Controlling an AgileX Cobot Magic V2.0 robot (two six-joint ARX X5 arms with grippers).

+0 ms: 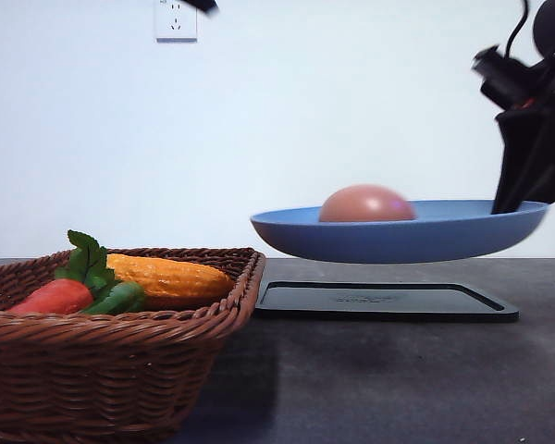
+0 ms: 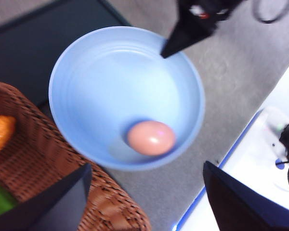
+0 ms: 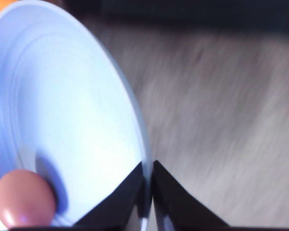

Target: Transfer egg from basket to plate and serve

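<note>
While the right gripper (image 3: 148, 192) pinches the plate (image 1: 398, 236) by its rim, holding it in the air above the black tray (image 1: 386, 302), the egg (image 1: 366, 203) lies inside toward the rim about a quarter-turn round from those fingers, and the left gripper (image 2: 147, 199) hangs spread wide above.

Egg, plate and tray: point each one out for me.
egg (image 2: 151, 138), left wrist view, middle of its shell.
plate (image 1: 398, 239), front view, its outer wall.
tray (image 1: 386, 302), front view, its flat top under the plate.
</note>
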